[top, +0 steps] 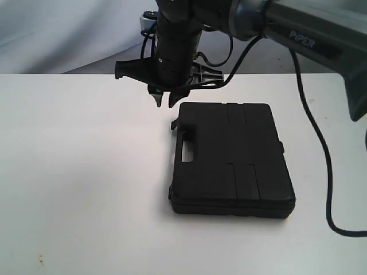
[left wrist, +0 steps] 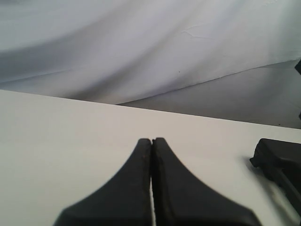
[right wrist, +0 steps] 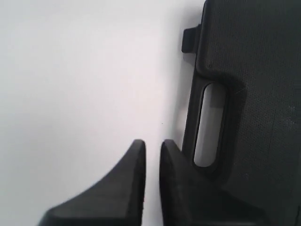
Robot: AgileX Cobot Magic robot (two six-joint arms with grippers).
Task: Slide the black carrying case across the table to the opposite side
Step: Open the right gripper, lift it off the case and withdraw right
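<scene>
Right claw [right wrist: 153,143]: fingers a narrow slit apart, gripping nothing, tips pointing down from well above the case [right wrist: 254,70] and counter. No contact with case or counter [right wrist: 70,70].

Left claw [left wrist: 151,140]: fingers pressed together, empty, high over bare counter, well apart from the case.

Case: black, lid down, flat on the counter, right of centre in the exterior view, handle edge facing left.

Hazards, as judged:
- Push applied near a corner rather than mid-edge: case likely to spin instead of travelling straight.
- Tip slipping into the handle slot [right wrist: 209,125] or snagging the small latch tab [right wrist: 188,41]: claw could jam, or drag the case askew.
- Tips held too high: they could ride up over the lid and lose the push.
- Cable [top: 315,132] hanging beside the case on the right: may brush it or catch a corner as the arm sweeps.
- Textured plastic on smooth counter: probably slides readily, so a hard shove might overshoot.

Count:
- claws, two
- case, one
- handle slot, one
- latch tab, one seen
- long hanging cable, one
- counter, one
</scene>
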